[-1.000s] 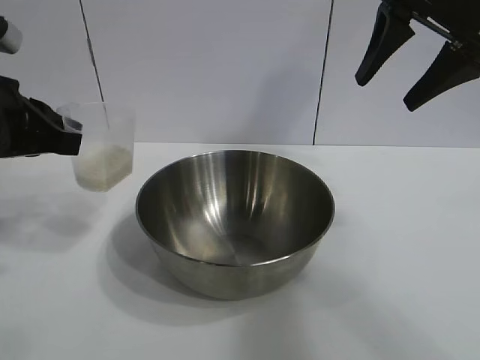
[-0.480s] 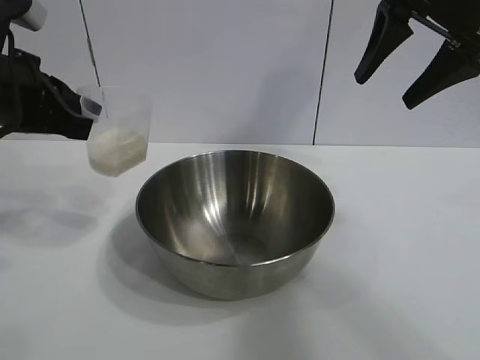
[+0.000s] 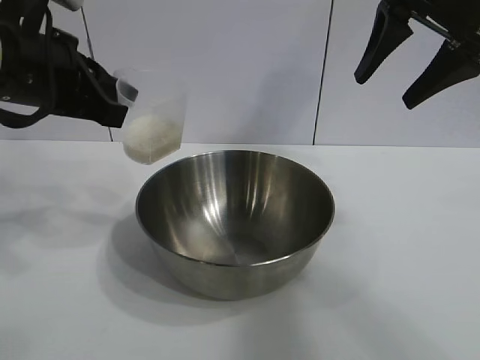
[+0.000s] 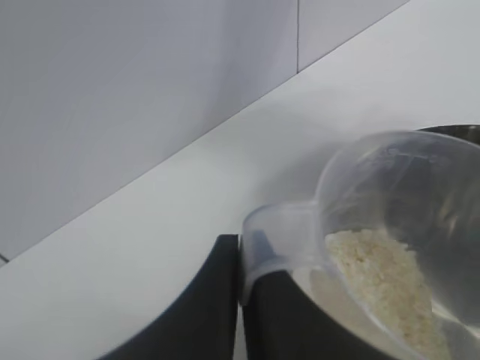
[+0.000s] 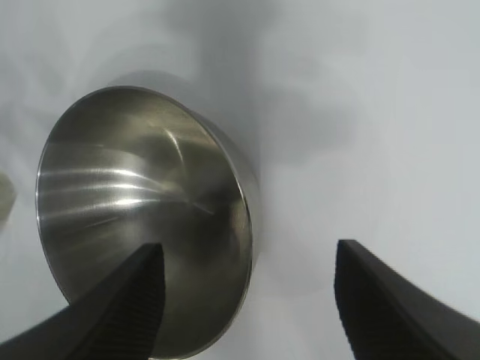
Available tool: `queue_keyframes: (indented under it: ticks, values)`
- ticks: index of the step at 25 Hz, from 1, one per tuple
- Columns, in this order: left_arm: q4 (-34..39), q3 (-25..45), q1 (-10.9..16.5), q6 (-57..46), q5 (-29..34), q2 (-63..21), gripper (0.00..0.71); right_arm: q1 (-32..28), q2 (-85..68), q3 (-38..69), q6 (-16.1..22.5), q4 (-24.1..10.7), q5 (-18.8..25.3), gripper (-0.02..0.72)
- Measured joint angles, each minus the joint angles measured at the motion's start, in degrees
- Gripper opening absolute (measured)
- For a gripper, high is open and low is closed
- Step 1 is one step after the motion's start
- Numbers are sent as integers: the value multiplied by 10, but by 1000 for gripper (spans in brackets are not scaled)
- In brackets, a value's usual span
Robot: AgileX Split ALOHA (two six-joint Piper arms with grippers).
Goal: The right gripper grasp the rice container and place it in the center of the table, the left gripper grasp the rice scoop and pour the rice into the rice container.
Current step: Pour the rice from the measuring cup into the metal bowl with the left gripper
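Note:
The rice container (image 3: 235,222), a wide shiny steel bowl, stands empty in the middle of the white table (image 3: 405,247); the right wrist view shows it (image 5: 142,225) from above. My left gripper (image 3: 116,101) is shut on the handle of the rice scoop (image 3: 154,120), a clear cup tilted slightly, hanging just above and to the left of the bowl's rim. Rice (image 3: 150,139) fills its lower part. The left wrist view shows the scoop (image 4: 390,217), its rice (image 4: 386,285), and my gripper (image 4: 241,259) pinching the handle. My right gripper (image 3: 409,71) hangs open, high at the right, holding nothing.
White wall panels with a dark seam (image 3: 324,71) rise behind the table. Bare tabletop lies on both sides of the bowl and in front of it.
My left gripper has carried the scoop up and to the right, from the left edge to just beside the bowl's rim. The right gripper and the bowl have not moved.

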Motion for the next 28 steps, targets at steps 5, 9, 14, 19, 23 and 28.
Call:
queue_keyframes:
  ticks: [5, 9, 14, 19, 23, 28]
  values:
    - [0, 0, -16, 2, 1, 0, 6, 0, 0, 0, 0, 1, 0, 452]
    - [0, 0, -32, 43, 2, 0, 6, 0, 0, 0, 0, 1, 0, 452]
    - [1, 0, -35, 105, 3, 0, 6, 0, 0, 0, 0, 1, 0, 452]
    - [-9, -9, -35, 186, 22, 0, 6, 0, 0, 0, 0, 1, 0, 452]
    - [-20, -43, -35, 207, 71, 2, 6, 0, 0, 0, 0, 3, 0, 452]
    - [-21, -69, -35, 236, 99, 2, 6, 0, 0, 0, 0, 5, 0, 452]
